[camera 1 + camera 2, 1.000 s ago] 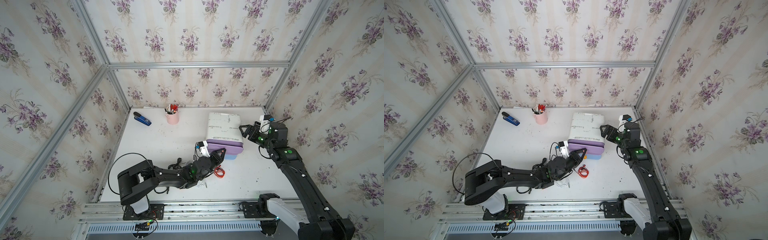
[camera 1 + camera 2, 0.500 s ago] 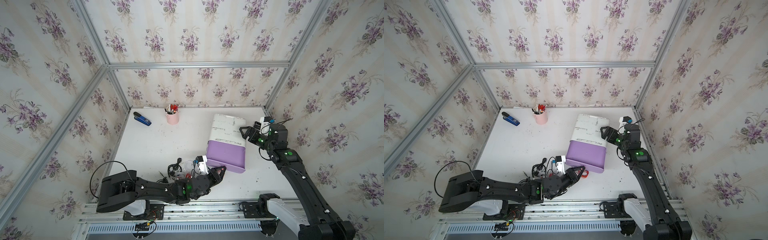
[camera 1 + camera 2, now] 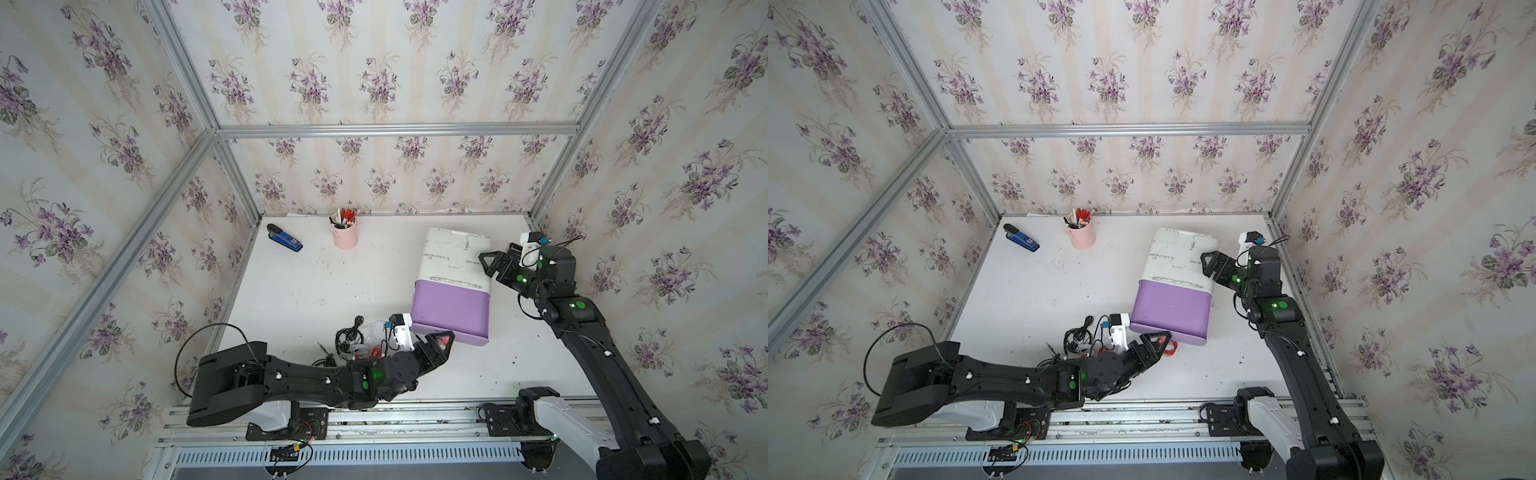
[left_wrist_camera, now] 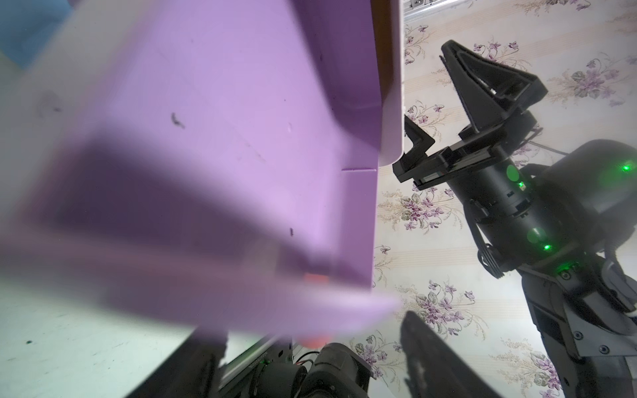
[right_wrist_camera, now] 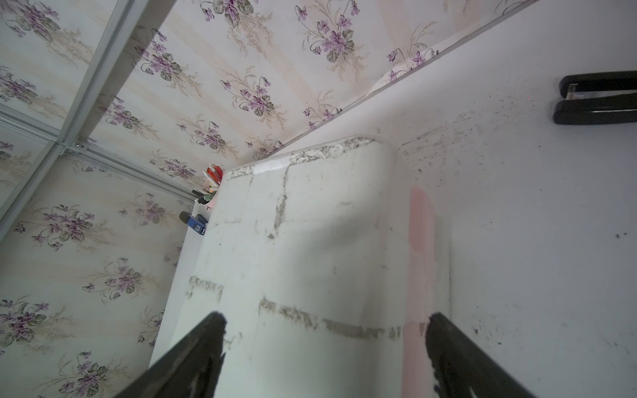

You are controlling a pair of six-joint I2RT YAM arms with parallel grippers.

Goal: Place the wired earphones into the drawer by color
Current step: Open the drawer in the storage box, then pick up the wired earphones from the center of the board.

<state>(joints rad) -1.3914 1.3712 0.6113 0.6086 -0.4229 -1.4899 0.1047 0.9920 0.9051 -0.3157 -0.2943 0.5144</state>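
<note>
Heaped on the table (image 3: 311, 291), left of the white cabinet (image 3: 453, 257): the wired earphones (image 3: 353, 343), black, white and red cords in one tangle. Just beside them, the left end effector (image 3: 432, 338), jaws wide and empty, at the front lip of the pulled-out purple drawer (image 3: 451, 307). Farther right, the right end effector (image 3: 486, 266), jaws wide, straddling the cabinet's edge. Reads as the drawer-opening step done; calls next for teasing one bundle free by colour.
</note>
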